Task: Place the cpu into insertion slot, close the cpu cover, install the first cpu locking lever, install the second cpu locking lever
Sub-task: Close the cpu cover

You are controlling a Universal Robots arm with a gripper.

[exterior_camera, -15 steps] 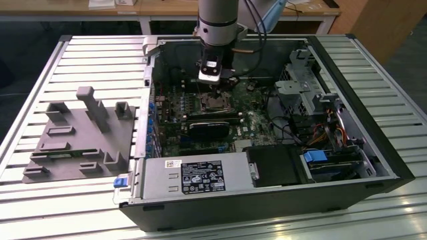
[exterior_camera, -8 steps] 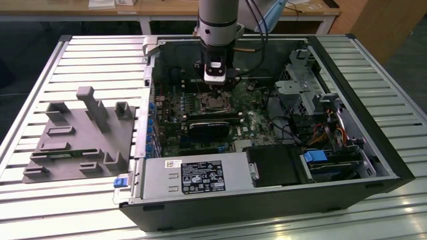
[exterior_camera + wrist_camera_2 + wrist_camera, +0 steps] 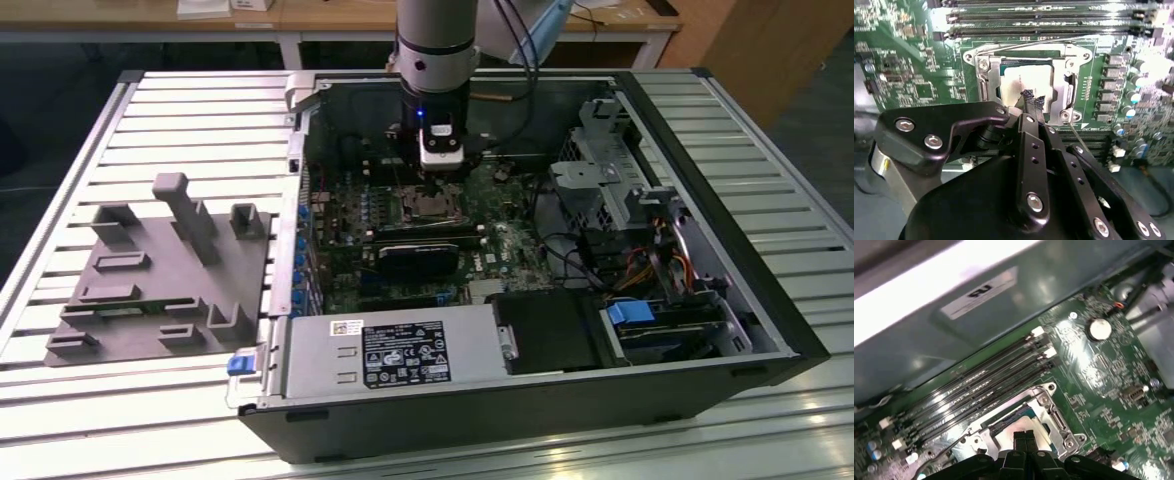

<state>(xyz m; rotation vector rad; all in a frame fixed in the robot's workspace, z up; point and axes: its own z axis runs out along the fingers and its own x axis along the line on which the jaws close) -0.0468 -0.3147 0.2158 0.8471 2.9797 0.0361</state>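
Observation:
The cpu [image 3: 1026,80] lies flat in the insertion slot [image 3: 1068,117] on the green motherboard, its pale metal top showing through the cutout of the cpu cover [image 3: 988,82], which lies down over it. One thin wire lever [image 3: 1026,46] runs along a side of the socket; a second wire [image 3: 1077,135] slants out past a corner. My gripper [image 3: 1033,101] hovers just over the chip's edge, fingers shut together with nothing between them. In the first wrist view the fingertips [image 3: 1019,436] meet above the cpu [image 3: 1006,439] and cover [image 3: 1058,417]. In the exterior view my gripper [image 3: 442,172] hangs over the socket [image 3: 434,207].
Memory slots [image 3: 979,385] run beside the socket. The open case holds a grey power supply [image 3: 387,355], a black block [image 3: 416,255], drive cages [image 3: 627,190] and cables. A grey fixture [image 3: 160,270] lies on the slatted table at the exterior view's left.

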